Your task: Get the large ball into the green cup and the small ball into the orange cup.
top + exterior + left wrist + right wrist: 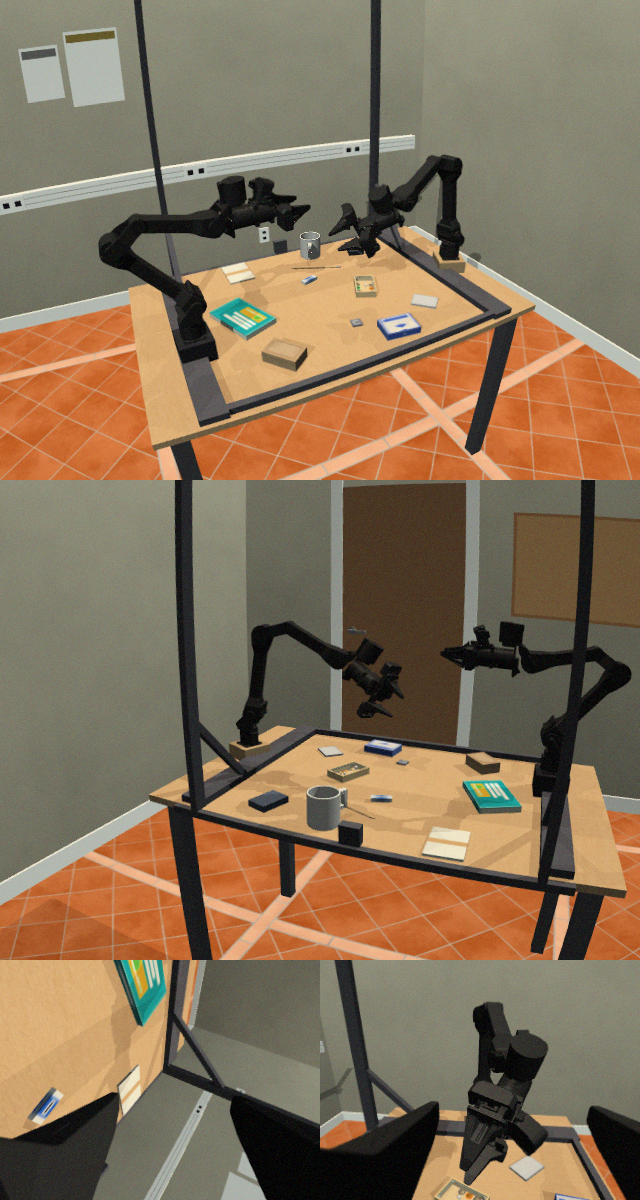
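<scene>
The covered wooden puzzle (364,285) lies flat on the table right of centre, and also shows in the exterior view (347,770) and at the bottom of the right wrist view (457,1191). Green and orange spots show inside it, but the balls are too small to place. My left gripper (350,236) hangs open and empty well above the table, behind the puzzle. My right gripper (299,210) is open and empty, held high and level, pointing at the left arm.
A grey mug (309,244) and a thin rod (316,267) stand at the back. A teal book (241,317), wooden box (283,353), blue box (398,326), white pad (424,300), notepad (237,272) and blue eraser (308,279) lie around. Frame posts rise at the corners.
</scene>
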`<state>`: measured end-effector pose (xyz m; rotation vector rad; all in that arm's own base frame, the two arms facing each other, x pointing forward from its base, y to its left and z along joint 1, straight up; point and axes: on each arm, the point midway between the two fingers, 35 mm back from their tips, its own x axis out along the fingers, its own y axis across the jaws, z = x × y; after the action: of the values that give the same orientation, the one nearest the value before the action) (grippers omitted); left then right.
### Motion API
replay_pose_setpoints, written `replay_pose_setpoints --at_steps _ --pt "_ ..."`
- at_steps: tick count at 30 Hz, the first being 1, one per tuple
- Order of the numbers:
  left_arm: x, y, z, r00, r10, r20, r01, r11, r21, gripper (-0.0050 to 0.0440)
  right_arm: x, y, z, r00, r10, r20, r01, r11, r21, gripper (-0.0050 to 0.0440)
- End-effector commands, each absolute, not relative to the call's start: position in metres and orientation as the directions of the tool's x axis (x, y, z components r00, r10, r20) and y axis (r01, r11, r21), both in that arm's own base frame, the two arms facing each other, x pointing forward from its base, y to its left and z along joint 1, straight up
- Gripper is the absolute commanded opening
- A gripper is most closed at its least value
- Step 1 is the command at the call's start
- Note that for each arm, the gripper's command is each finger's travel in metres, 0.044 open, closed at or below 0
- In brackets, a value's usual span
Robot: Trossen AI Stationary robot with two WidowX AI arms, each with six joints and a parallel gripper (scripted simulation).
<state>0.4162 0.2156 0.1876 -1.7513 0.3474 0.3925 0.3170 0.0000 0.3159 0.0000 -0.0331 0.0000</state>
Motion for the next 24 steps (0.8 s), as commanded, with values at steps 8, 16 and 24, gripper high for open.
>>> replay_pose_setpoints --at_steps 8,16,24 --pt "0.4165 0.2158 0.2013 0.908 -0.012 -0.419 -0.414 -0.192 -0.89 0.0305 0.3157 0.0 0.3229 0.999 0.0 0.05 0.0 1.0 0.0 0.04" --pt "0.4165 0.2158 0.2013 0.908 -0.012 -0.419 -0.414 -0.192 -0.89 0.0305 0.3157 0.0 0.3229 0.999 0.0 0.05 0.0 1.0 0.0 0.04" --pt "0.4165 0.2158 0.2013 0.908 -0.012 -0.419 -0.414 -0.192 -0.89 0.04 0.3157 0.0 0.3229 0.999 0.0 0.05 0.0 1.0 0.0 0.04"
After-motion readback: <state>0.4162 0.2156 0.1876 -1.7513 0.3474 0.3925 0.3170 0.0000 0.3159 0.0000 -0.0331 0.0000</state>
